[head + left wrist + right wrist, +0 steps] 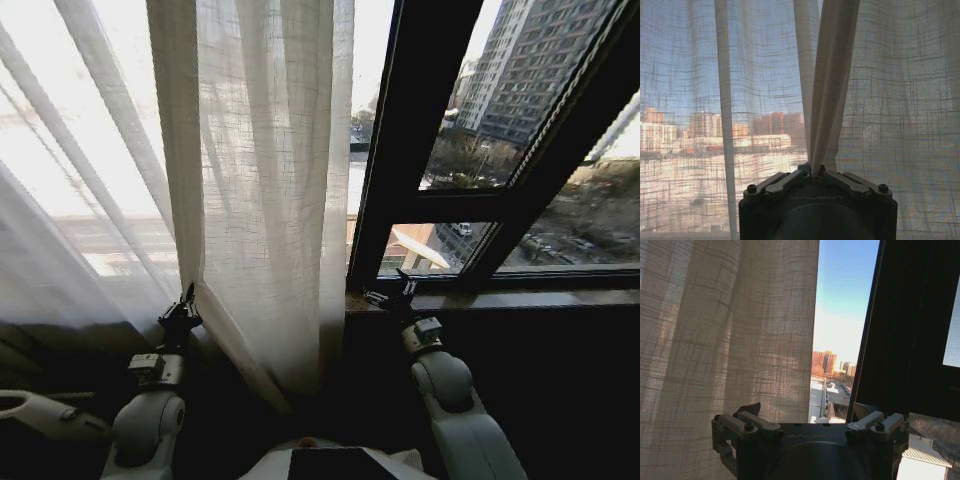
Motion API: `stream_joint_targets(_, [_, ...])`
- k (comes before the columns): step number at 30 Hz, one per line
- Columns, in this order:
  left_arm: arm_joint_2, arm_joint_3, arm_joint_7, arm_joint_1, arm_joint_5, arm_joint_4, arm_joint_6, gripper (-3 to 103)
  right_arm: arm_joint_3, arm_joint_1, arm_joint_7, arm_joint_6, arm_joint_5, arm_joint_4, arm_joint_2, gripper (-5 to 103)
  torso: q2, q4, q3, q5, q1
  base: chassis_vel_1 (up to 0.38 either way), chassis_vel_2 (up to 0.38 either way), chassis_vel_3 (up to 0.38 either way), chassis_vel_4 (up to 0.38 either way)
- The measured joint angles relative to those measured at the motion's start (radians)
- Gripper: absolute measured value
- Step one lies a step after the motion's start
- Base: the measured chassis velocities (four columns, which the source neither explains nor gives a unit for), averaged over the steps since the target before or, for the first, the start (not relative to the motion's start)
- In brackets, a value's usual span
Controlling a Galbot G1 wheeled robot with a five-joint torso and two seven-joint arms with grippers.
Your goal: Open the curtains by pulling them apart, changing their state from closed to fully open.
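At the window, left end effector (187, 302) is pinched on a fold of the curtains (265, 180), evidently to drag it sideways. Right end effector (392, 295) stands wide, empty, beside the dark window frame (425, 120).

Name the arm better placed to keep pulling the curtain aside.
Left. Its tool is shut on a gathered fold of the sheer white pleated curtains; the right tool hangs open near the dark window frame, holding nothing.

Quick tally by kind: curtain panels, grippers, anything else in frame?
Sheer white pleated fabric curtain panels: 2
Grippers: 2, left gripper shut on a curtain fold, right gripper open beside the dark window frame
Dark window frames: 1
Total: 5
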Motion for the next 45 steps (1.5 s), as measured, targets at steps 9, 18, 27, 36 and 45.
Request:
stream_joint_targets(9, [-0.003, 0.006, -0.001, 0.006, 0.000, 0.004, -0.005, 0, 0.003, 0.002, -0.001, -0.006, 0.007, -0.006, 0.004, 100, 0.000, -0.0001, 0.000, 0.0004, 0.000, 0.077, 0.083, -0.069, -0.084])
stream_joint_targets(18, [-0.003, 0.012, 0.002, 0.008, 0.001, 0.006, -0.012, 0, 0.007, -0.002, 0.001, 0.003, 0.002, -0.020, 0.005, 100, 0.000, -0.0001, 0.000, 0.0005, 0.000, -0.031, -0.024, 0.021, 0.012])
stream_joint_targets(27, [-0.007, 0.020, 0.001, 0.006, 0.009, 0.011, -0.015, 0, 0.001, -0.003, 0.009, 0.007, 0.000, -0.019, 0.005, 100, 0.000, -0.0002, 0.000, 0.0006, 0.000, -0.101, 0.137, 0.089, -0.113])
stream_joint_targets(36, [-0.013, 0.035, 0.002, -0.001, 0.024, 0.012, -0.015, 0, 0.002, -0.003, 0.014, 0.020, -0.004, -0.026, 0.005, 100, 0.000, -0.0002, 0.000, 0.0003, 0.001, -0.237, 0.191, 0.218, -0.193])
stream_joint_targets(45, [-0.019, 0.044, 0.002, -0.001, 0.038, 0.013, -0.015, 0, 0.004, -0.004, 0.025, 0.048, -0.039, -0.043, 0.009, 100, 0.000, -0.0003, 0.000, 0.0004, -0.001, -0.050, 0.049, 0.058, -0.040])
